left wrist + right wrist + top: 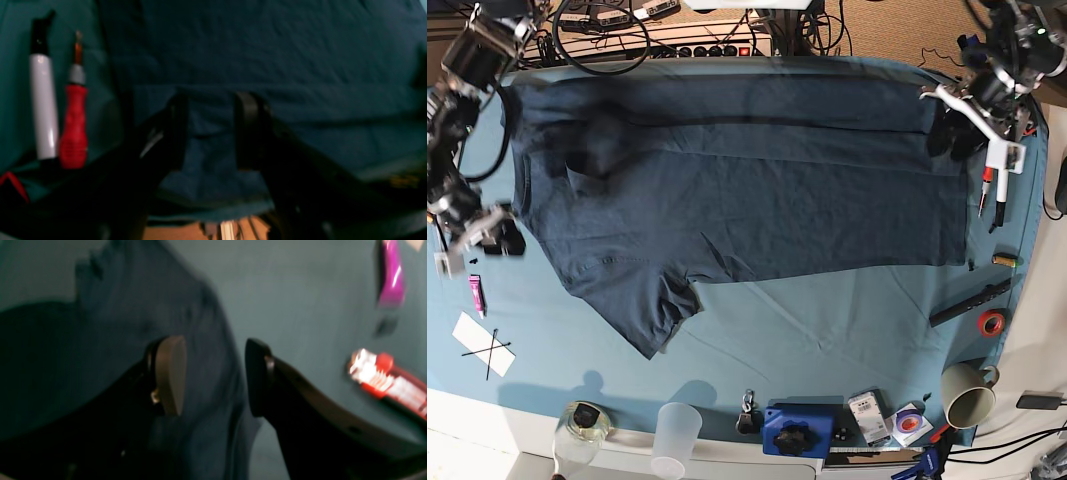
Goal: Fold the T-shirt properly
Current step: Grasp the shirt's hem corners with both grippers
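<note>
- Left gripper, close to the wrist camera: jaws partly apart with nothing between them; the T-shirt lies well below.
- Right gripper: jaws apart, nothing clamped, shirt edge just under them.
- T-shirt spread on the teal cloth, far edge folded over.
- White marker and red screwdriver beside the shirt's hem end.

A teal table cloth covers the table. At its right edge lie a white marker and a red-handled screwdriver, side by side. Further down that edge: a black bar, a red tape roll and a beige mug. Along the near edge: a clear plastic cup, a glass jar and a blue box. Near the left edge lie a pink item, possibly a pen, and a white paper marked with a cross.
</note>
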